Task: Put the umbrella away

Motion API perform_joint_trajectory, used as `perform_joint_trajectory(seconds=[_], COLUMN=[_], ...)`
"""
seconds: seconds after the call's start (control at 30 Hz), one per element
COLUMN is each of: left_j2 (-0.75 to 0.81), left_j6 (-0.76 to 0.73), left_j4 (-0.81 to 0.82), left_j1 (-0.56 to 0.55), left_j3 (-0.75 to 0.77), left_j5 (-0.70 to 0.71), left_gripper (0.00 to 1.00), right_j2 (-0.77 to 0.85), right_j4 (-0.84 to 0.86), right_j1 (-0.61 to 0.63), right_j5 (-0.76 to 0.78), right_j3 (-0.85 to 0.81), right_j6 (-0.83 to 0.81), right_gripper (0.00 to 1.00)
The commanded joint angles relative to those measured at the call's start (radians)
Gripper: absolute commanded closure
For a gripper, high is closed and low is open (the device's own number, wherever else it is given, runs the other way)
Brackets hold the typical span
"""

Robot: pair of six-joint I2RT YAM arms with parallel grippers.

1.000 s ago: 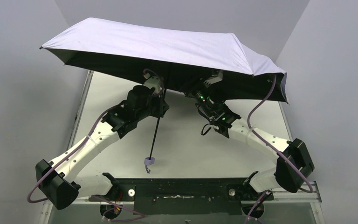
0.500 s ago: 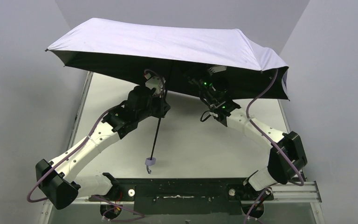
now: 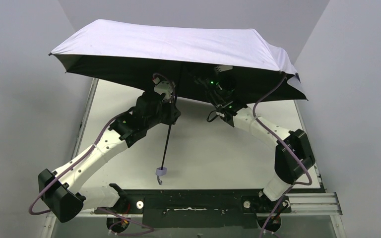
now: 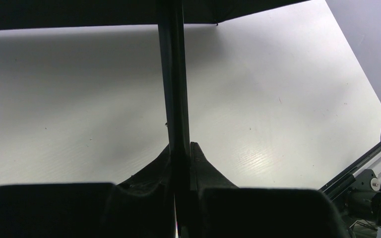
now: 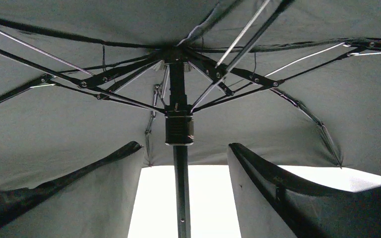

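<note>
The umbrella is open, its lavender canopy [image 3: 178,44] spread above both arms with the black inside facing down. Its black shaft [image 3: 166,144] slants down to the lavender handle [image 3: 160,172] just above the table. My left gripper [image 3: 172,101] is shut on the shaft [image 4: 174,79] partway up, under the canopy. My right gripper [image 3: 206,79] is up under the canopy and open; in the right wrist view its fingers stand apart on either side of the shaft [image 5: 181,198], just below the black runner [image 5: 179,128] where the metal ribs [image 5: 109,94] meet.
A white table [image 3: 203,158] lies below, with a black base rail [image 3: 188,203] at the near edge. Grey walls stand on both sides. The canopy edge [image 3: 297,91] hangs close to the right arm's cable.
The right arm has reached further up and left under the canopy toward the shaft. The canopy's right side has lifted slightly. The left arm has held its grip.
</note>
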State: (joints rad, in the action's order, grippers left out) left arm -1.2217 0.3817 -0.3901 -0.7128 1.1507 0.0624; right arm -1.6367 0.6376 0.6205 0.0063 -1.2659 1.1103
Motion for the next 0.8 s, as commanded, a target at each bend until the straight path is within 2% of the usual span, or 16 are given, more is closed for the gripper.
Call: perform_joint_trajectory(seconds=[0.0, 0.63, 0.77], left_j2=[0.007, 0.002, 0.004], left_j6=[-0.092, -0.095, -0.095], left_j4=[0.010, 0.017, 0.015], left_j1=[-0.018, -0.017, -0.018], left_j3=[0.031, 0.026, 0.026], left_j5=[-0.060, -0.062, -0.062], left_gripper=[1.00, 1.00, 1.00], right_j2=[-0.017, -0.087, -0.097], right_j4=[0.052, 0.014, 0.011], right_j1=[-0.009, -0.008, -0.008], right_j5=[-0.034, -0.056, -0.058], right_j3=[-0.078, -0.177, -0.186], right_j6=[0.033, 0.016, 0.016], right_gripper=[0.38, 0.48, 0.56])
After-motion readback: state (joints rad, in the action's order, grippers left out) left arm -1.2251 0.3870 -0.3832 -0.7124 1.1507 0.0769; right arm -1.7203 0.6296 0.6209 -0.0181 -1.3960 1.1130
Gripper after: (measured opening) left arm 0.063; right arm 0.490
